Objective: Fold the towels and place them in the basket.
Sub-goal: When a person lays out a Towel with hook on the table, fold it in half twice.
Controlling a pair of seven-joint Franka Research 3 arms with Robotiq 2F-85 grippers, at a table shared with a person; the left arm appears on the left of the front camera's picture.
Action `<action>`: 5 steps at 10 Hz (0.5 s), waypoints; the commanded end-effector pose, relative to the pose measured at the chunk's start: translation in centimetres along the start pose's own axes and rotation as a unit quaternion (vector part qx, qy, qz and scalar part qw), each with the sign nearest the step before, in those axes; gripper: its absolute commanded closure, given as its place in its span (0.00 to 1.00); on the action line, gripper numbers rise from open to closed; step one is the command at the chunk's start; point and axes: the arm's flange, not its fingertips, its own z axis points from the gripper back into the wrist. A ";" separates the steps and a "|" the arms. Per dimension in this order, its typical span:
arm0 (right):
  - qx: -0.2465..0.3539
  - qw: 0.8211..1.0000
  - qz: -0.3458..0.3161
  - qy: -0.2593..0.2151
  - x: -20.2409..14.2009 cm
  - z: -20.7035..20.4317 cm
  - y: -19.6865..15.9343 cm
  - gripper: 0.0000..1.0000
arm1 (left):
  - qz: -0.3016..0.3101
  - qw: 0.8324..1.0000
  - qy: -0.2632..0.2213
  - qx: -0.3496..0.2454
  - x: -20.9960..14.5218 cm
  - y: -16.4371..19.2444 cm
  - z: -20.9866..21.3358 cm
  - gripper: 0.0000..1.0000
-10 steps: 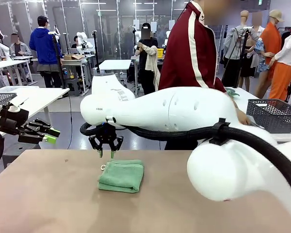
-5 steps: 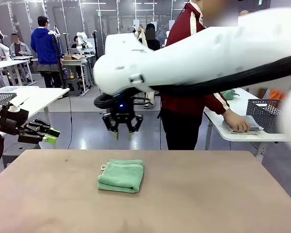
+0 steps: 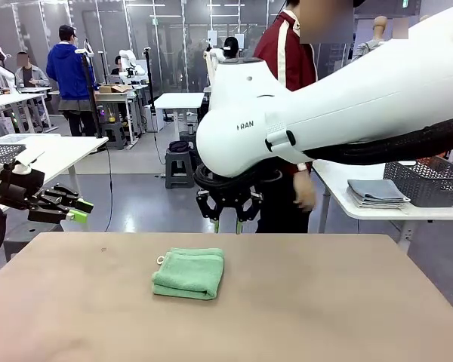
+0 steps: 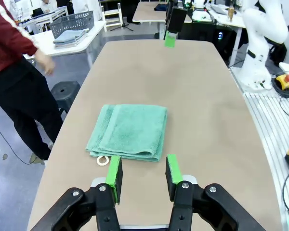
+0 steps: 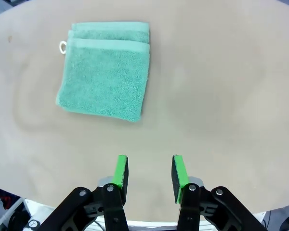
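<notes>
One folded mint-green towel [image 3: 189, 273] lies on the brown table [image 3: 325, 302], its pale loop at the far left corner. My right gripper [image 3: 228, 224] hangs open and empty above the table's far edge, up and right of the towel. In the right wrist view the towel [image 5: 106, 72] sits well ahead of the open right gripper [image 5: 149, 174]. My left gripper [image 3: 74, 210] stands open off the table's left edge. Its own view shows the towel [image 4: 130, 131] just beyond the open left gripper [image 4: 143, 172]. A dark grey mesh basket [image 3: 430, 179] stands on a white side table at the right.
A person [image 3: 287, 68] in a dark red jacket stands behind the table's far edge, one hand [image 3: 306, 192] lowered. Grey-blue folded cloths [image 3: 377, 192] lie beside the basket. Another mesh basket [image 3: 0, 153] sits on a white table at the left.
My right arm has risen and swung right, away from above the towel. The person has drawn one hand back from the side table. The left arm and the towel are unmoved.
</notes>
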 end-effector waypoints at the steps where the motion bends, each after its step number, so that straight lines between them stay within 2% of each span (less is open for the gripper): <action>1: -0.003 1.000 -0.006 -0.003 -0.2 0.4 0.3 0.53 | 0.000 1.000 -0.005 0.003 0.2 -0.2 0.1 0.52; 5: -0.003 1.000 -0.006 -0.003 -0.2 0.4 0.3 0.53 | 0.000 1.000 -0.005 0.003 0.2 -0.2 0.1 0.52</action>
